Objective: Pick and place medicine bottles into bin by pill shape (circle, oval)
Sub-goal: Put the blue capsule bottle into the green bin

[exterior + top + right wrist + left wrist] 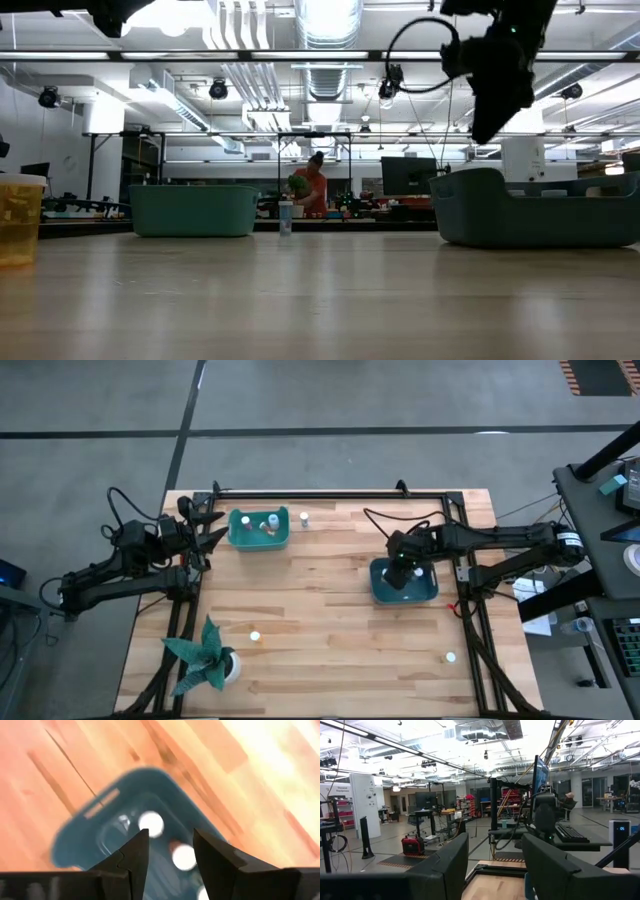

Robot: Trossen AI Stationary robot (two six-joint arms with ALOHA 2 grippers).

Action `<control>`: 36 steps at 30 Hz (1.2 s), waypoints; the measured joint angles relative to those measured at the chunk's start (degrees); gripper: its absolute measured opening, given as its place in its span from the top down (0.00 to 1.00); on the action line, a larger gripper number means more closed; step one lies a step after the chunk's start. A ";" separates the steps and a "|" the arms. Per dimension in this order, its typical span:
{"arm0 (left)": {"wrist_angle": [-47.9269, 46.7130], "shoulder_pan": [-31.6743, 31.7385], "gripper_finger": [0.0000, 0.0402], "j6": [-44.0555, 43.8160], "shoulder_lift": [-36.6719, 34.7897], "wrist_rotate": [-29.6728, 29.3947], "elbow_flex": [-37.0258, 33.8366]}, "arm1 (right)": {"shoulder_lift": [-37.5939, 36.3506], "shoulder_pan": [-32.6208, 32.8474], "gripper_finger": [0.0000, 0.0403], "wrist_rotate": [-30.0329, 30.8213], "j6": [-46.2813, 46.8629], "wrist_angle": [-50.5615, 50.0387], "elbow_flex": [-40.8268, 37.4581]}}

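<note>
My right gripper (400,572) hangs open and empty above the right teal tray (428,592), fingers pointing down; it also shows in the low view (492,118). Through its fingers (170,851) I see white-capped bottles (151,823) lying in that tray (80,837). The left teal tray (240,535) holds a few bottles (270,522). One bottle (304,517) stands on the table just right of it, also in the low view (286,217). Two more bottles stand near the front (255,636) (450,656). My left gripper (208,525) waits open at the table's far left corner (495,865).
A teal paper plant in a white pot (212,660) stands at the near left corner. A black frame rail (330,494) runs along the far edge. A yellowish translucent container (18,218) shows at the low view's left. Bare wood (330,620) lies between the trays.
</note>
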 joint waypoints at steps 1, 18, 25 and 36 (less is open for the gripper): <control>0.00 0.00 0.58 -0.05 0.00 0.00 0.00 | -0.02 0.14 0.64 0.01 -0.20 0.32 0.68; -0.52 0.00 0.58 -1.65 2.26 0.01 -0.17 | -1.17 6.27 0.71 -2.17 -25.51 33.77 -3.63; -0.26 -0.02 0.58 -1.65 7.33 0.00 -0.17 | -7.72 5.31 0.72 -3.62 -36.47 45.30 -10.36; 13.47 -0.02 0.58 -5.30 22.23 0.02 1.33 | -19.63 4.11 0.72 -5.44 -39.29 67.26 -26.55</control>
